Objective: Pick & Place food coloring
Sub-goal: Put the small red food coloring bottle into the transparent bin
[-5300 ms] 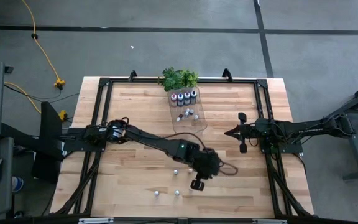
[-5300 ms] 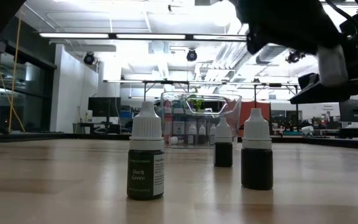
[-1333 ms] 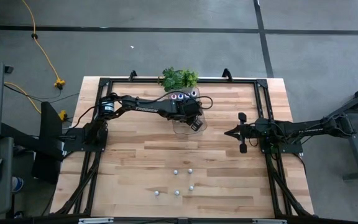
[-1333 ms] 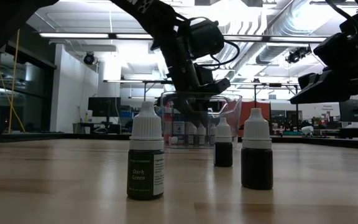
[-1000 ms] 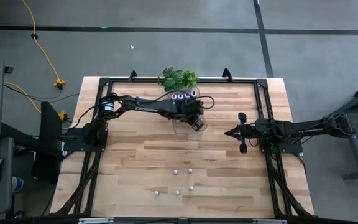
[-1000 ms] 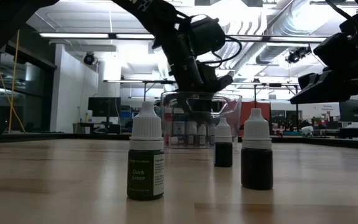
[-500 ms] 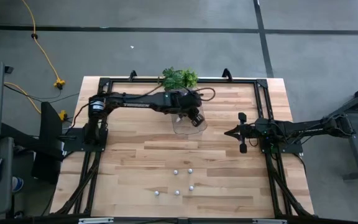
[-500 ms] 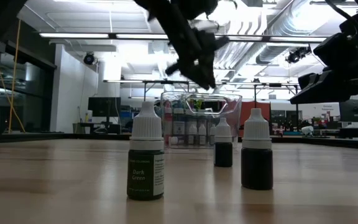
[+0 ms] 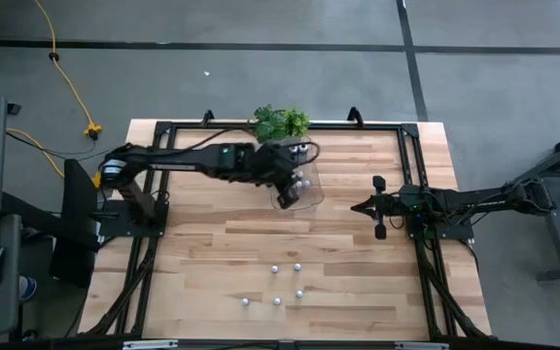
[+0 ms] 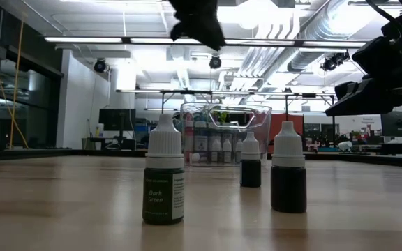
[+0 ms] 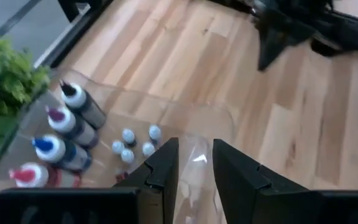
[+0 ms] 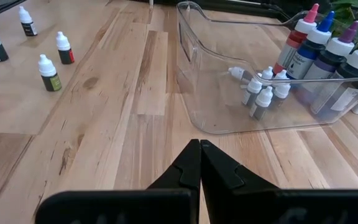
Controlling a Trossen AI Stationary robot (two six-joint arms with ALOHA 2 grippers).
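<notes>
The food coloring is in two groups. Bigger bottles with blue, pink and purple tops [image 11: 64, 127] and a few tiny ones [image 11: 135, 142] stand in the clear tray [image 12: 194, 56] at the table's far middle. Several small bottles [image 9: 285, 282] stand loose on the wood near the front edge, large in the low view [image 10: 163, 171]. My left gripper [image 11: 196, 152] hangs open high above the tray's near end [image 9: 287, 197], with nothing between its fingers. My right gripper [image 12: 200, 146] is shut and empty at the table's right [image 9: 358, 206], pointing toward the tray.
A green leafy plant [image 9: 280, 122] stands at the far edge just behind the tray. A black frame [image 9: 163, 131] runs around the tabletop. Bare wood [image 9: 212, 243] lies between the tray and the loose bottles.
My left gripper has risen from just above the tray to well above it, drawing back a little toward the table's left edge and rolling at the wrist. The gap between its fingers looks unchanged. The bottles and tray have stayed put.
</notes>
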